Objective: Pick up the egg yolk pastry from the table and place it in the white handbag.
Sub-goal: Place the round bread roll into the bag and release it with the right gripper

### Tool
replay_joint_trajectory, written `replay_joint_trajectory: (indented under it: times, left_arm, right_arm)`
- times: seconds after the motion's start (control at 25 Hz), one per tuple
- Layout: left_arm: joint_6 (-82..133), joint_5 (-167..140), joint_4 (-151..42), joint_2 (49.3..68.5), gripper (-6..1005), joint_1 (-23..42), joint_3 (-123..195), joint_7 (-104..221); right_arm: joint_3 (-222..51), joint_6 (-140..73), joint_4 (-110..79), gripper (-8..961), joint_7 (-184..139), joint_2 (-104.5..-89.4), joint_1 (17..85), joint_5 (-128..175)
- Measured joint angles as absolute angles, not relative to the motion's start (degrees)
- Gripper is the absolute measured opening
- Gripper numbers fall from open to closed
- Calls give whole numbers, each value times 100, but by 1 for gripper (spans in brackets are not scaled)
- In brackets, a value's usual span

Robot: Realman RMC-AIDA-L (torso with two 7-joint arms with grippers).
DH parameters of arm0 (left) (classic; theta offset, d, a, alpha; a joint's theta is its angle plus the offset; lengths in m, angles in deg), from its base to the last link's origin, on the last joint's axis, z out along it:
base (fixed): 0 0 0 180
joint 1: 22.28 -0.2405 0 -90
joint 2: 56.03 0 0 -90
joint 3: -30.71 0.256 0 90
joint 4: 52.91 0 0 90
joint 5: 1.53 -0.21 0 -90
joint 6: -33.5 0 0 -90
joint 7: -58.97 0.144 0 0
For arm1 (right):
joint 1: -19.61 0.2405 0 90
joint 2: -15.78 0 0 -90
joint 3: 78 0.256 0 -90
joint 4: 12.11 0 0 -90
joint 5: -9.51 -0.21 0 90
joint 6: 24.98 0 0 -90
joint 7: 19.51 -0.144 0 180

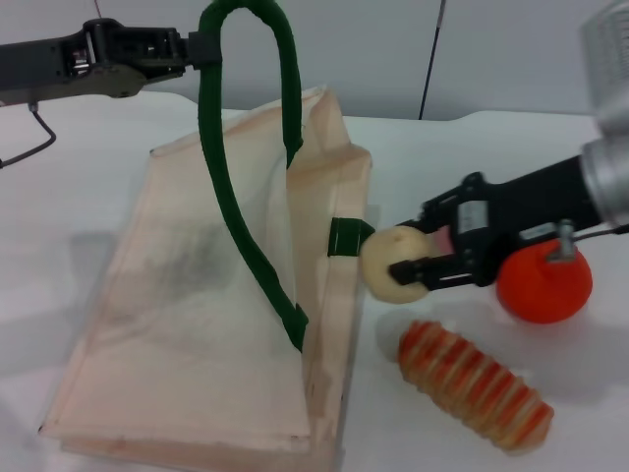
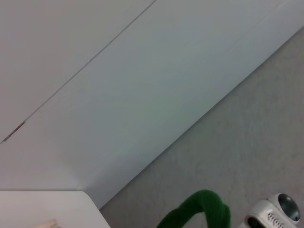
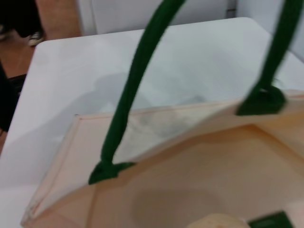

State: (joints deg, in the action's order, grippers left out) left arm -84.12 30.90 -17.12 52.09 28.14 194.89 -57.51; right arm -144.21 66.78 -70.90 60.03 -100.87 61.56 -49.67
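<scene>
The white handbag [image 1: 197, 334] lies flat on the table with its mouth toward the right. My left gripper [image 1: 201, 47] is shut on its dark green handle [image 1: 241, 167] and holds it up high, which opens the bag's mouth. The handle also shows in the left wrist view [image 2: 199, 211]. My right gripper [image 1: 411, 265] is shut on the egg yolk pastry [image 1: 388, 264], a pale yellow ball, and holds it just beside the bag's open right edge. The right wrist view looks into the bag's opening [image 3: 199, 180], with the pastry's top [image 3: 216, 222] at the picture's edge.
An orange round fruit [image 1: 543, 280] sits under my right arm. A long orange-and-cream striped bread [image 1: 474, 385] lies on the white table [image 1: 472, 157] in front of it, right of the bag. A grey wall stands behind.
</scene>
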Motion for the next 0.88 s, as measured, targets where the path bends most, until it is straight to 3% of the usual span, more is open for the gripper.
replay_joint_trajectory:
  times: [0.88]
  left_arm:
    - [-8409, 3134, -1863, 5170, 140, 3007, 19489, -5800]
  right_arm:
    - [-17657, 4056, -5781, 447, 6053, -10098, 7298, -6736]
